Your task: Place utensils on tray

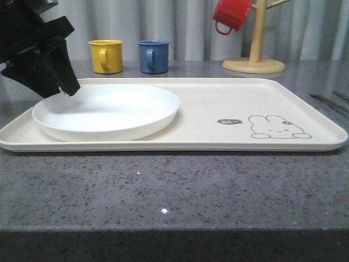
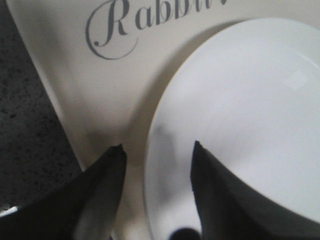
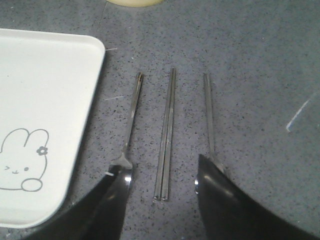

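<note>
On the tray sits the plate, left end effector open astride its rim.

Front cam sits low at the counter edge, facing the tray broadside. Both wrist cams look steeply down, close in: left over the tray's plate end, right over the utensils beside its rabbit corner.

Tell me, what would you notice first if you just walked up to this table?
Probably the big cream tray in the middle of the grey table, with a round white plate on its left side and a rabbit drawing at its right. Next, the red mug hanging on a wooden stand behind.
</note>
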